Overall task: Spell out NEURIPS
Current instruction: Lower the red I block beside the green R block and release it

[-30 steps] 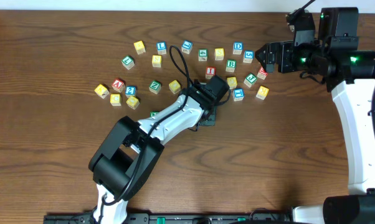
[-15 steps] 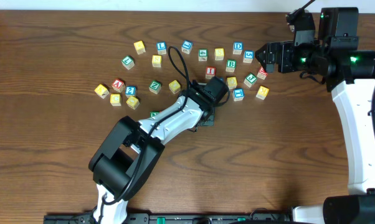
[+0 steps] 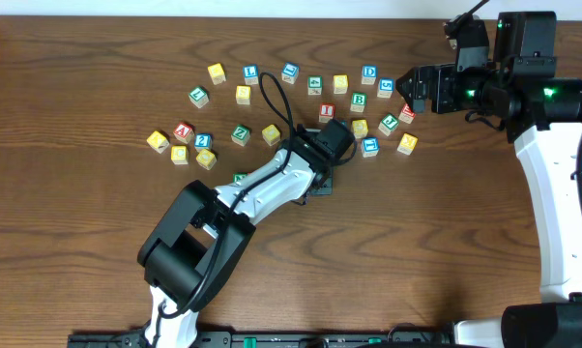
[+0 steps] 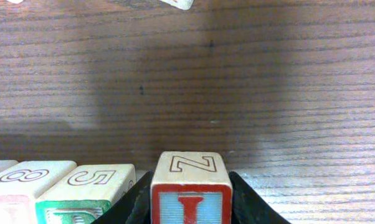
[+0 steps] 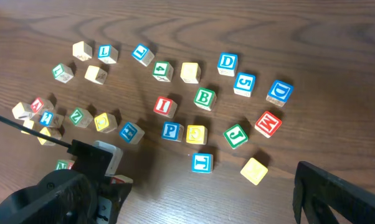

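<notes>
The Z-topped cube [image 4: 191, 186] stands on the tabletop [image 4: 250, 93] between the left fingers [image 4: 246, 210]. Its top carries an outlined Z. Its front face is pale blue in a red frame, with only the head of a red letter showing, a bar over a stem. The fingers are spread just enough to take it, one dark pad close against each side. Whether they press it or merely flank it I cannot tell.

Just left of the Z-topped cube, in a row, stand the 5-topped cube [image 4: 91, 180], with a green-edged front, and the 8-topped cube [image 4: 28, 176]. The corner of another cube follows at the picture's edge.

From overhead the Z-topped cube is hidden under the left arm [image 3: 272, 184]. Beyond it, farther from the robot, loose cubes lie scattered. Among them are the red I cube [image 3: 327, 112], the blue P cube [image 5: 170, 131] nearer to the Z-topped cube, and a green B cube [image 5: 204, 98].

Well to the right of the Z-topped cube, the right fingers [image 5: 337, 193] hang spread wide above the scatter's end, holding nothing.

The tabletop is dark brown wood with a strong grain and fills every view.
</notes>
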